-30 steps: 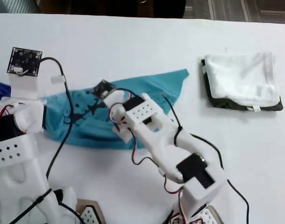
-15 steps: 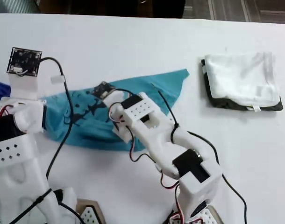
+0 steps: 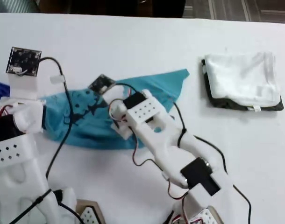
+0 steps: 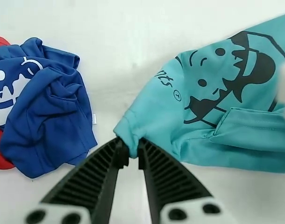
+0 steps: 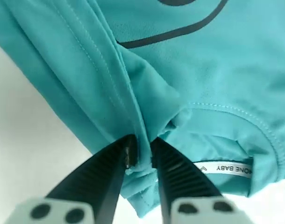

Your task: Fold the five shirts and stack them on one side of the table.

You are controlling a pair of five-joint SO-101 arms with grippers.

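- The left gripper has its black ridged fingers pinched tight on a soft corner of the teal shirt
- The right gripper squeezes a bunched fold of that shirt, near the collar label
- The teal shirt lies wrinkly in the middle of the white table, with a dark cartoon print on it
- A crumpled blue shirt sits just beside it
- Farther off on the right side, a white shirt lies folded square on top of a dark cloth
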